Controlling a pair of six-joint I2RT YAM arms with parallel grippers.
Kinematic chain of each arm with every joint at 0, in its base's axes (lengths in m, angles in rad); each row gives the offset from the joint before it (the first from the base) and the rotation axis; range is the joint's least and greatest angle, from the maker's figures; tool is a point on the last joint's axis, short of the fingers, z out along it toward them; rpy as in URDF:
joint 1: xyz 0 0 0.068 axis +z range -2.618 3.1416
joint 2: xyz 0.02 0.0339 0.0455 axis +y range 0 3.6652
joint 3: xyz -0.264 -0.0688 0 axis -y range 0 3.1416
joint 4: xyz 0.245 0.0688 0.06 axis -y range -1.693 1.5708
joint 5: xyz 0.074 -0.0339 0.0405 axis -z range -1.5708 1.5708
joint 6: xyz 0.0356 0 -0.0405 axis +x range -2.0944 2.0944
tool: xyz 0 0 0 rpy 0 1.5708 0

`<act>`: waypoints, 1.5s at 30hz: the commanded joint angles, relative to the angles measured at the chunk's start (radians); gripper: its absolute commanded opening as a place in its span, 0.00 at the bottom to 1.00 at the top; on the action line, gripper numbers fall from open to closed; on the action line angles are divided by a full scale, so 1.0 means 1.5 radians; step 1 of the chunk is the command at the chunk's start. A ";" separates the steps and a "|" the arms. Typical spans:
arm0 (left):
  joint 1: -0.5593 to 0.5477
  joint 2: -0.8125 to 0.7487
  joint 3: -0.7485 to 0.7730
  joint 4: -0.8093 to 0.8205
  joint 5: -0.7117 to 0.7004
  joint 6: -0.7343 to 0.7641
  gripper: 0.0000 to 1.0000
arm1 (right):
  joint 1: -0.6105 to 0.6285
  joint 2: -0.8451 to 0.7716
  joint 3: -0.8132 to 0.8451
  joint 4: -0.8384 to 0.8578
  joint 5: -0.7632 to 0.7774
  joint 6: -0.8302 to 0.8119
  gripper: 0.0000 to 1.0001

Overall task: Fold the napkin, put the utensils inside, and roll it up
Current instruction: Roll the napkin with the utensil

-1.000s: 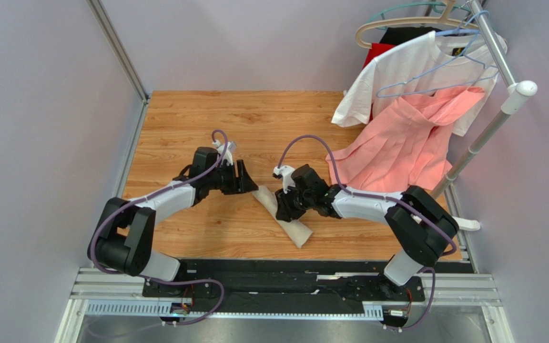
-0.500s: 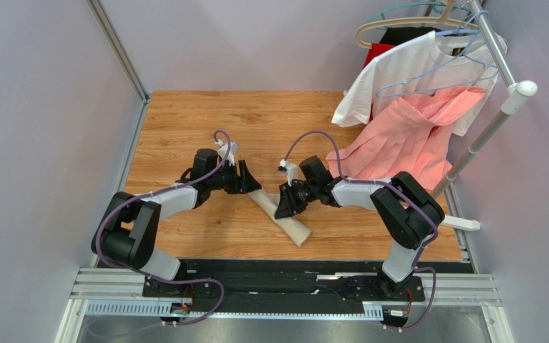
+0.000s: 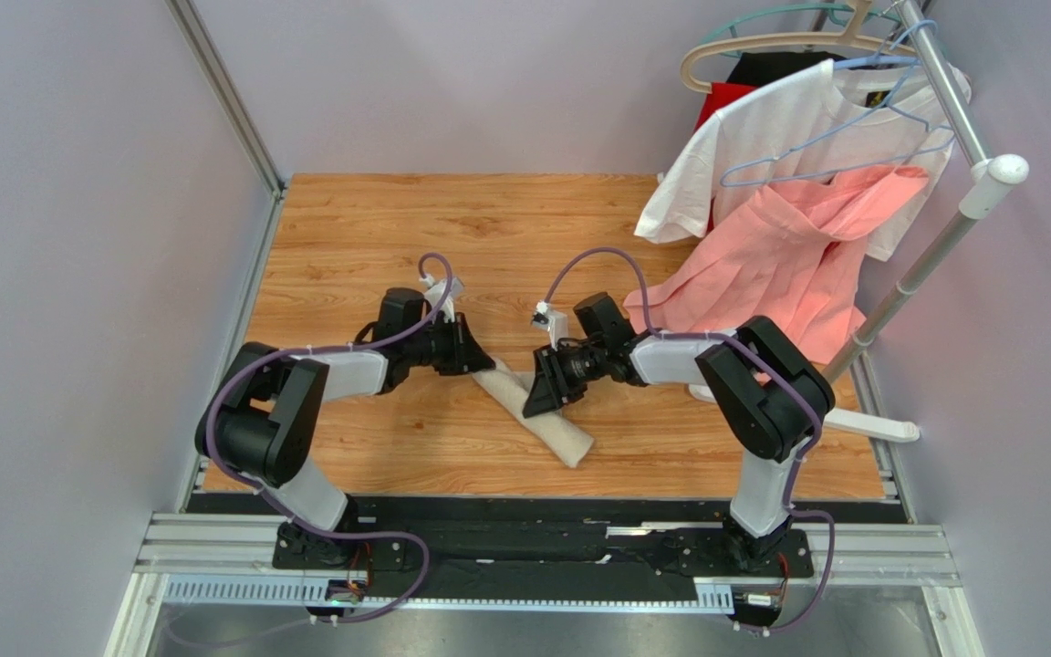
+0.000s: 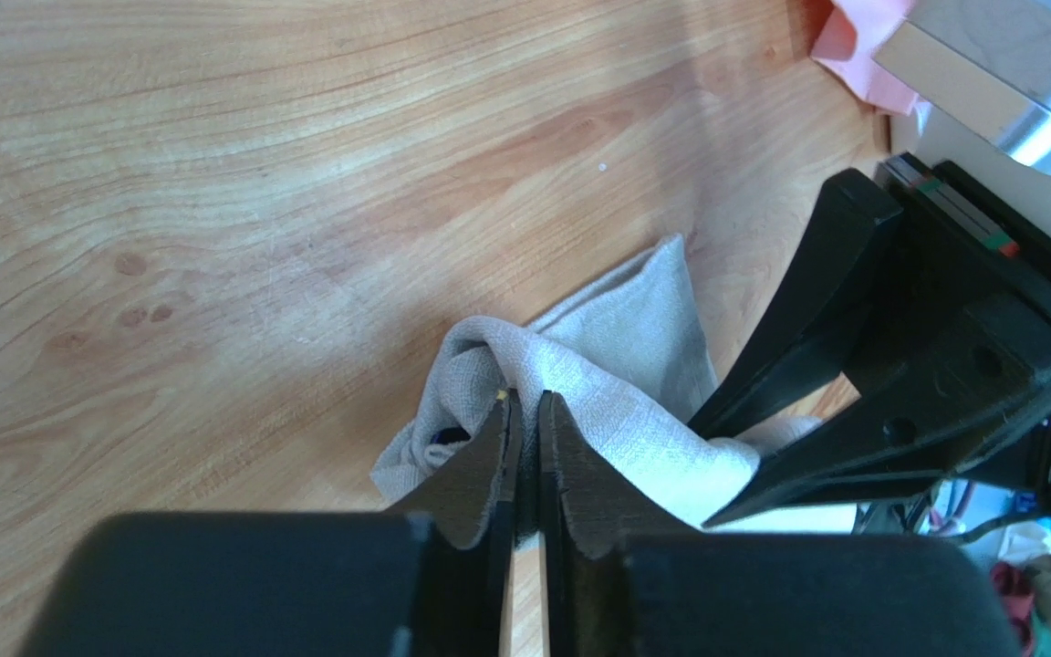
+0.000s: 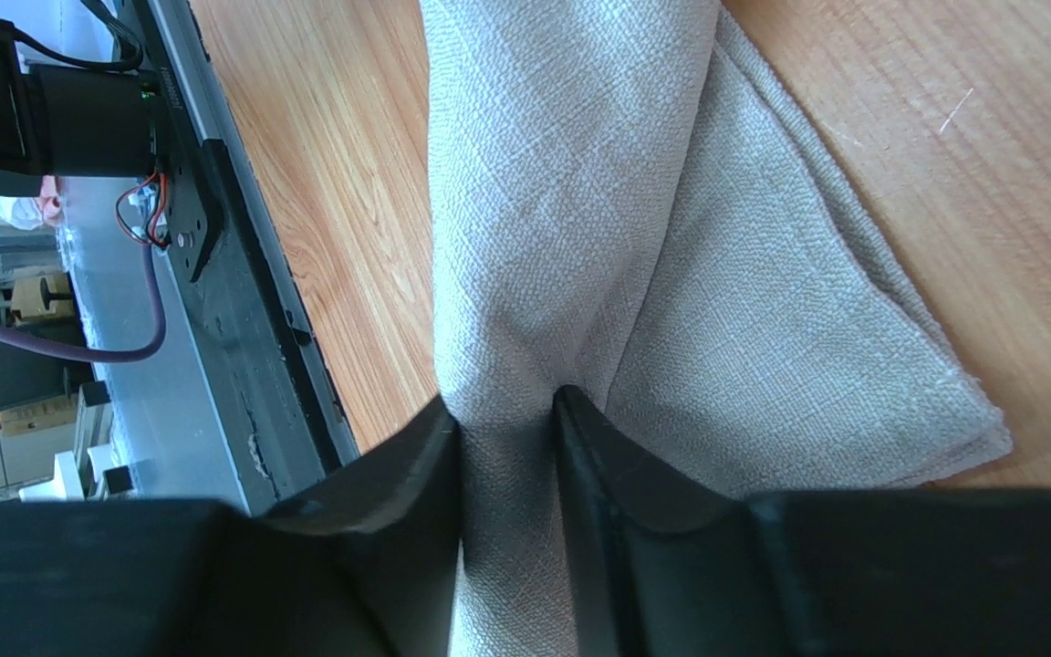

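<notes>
The beige napkin (image 3: 561, 433) lies rolled into a narrow strip, slanting across the wooden table (image 3: 353, 247) between the two arms. My left gripper (image 3: 486, 364) is at its far end, jaws nearly together and pinching a raised fold of the napkin (image 4: 627, 397) at the tips of the left gripper (image 4: 524, 400). A dark sliver shows inside the open end of the roll; the utensils are otherwise hidden. My right gripper (image 3: 538, 401) sits on the middle of the strip, and the right gripper (image 5: 508, 407) squeezes a ridge of the napkin (image 5: 559, 205) between both fingers. Its black fingers (image 4: 833, 301) stand close beside my left ones.
A clothes rack (image 3: 929, 260) stands at the table's far right, with a white T-shirt (image 3: 792, 130) and a salmon-pink garment (image 3: 785, 274) hanging over the table corner. A black rail (image 3: 545, 527) runs along the near edge. Grey walls enclose the left and back.
The left gripper has dropped onto the napkin's far end and gone from open to shut on it. The right gripper shifted slightly toward the left along the roll.
</notes>
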 commanded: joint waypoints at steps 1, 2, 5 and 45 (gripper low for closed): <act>-0.001 0.015 0.035 -0.024 0.002 0.013 0.05 | -0.005 -0.002 0.028 -0.043 0.029 -0.020 0.42; -0.001 0.021 0.042 -0.040 -0.005 0.020 0.04 | -0.005 -0.008 0.031 -0.050 0.032 -0.023 0.50; -0.001 0.036 0.066 -0.085 -0.008 0.024 0.00 | -0.005 -0.031 0.041 -0.082 0.051 -0.037 0.71; -0.001 0.132 0.201 -0.253 0.004 0.045 0.00 | 0.301 -0.104 0.058 -0.129 0.689 -0.233 0.78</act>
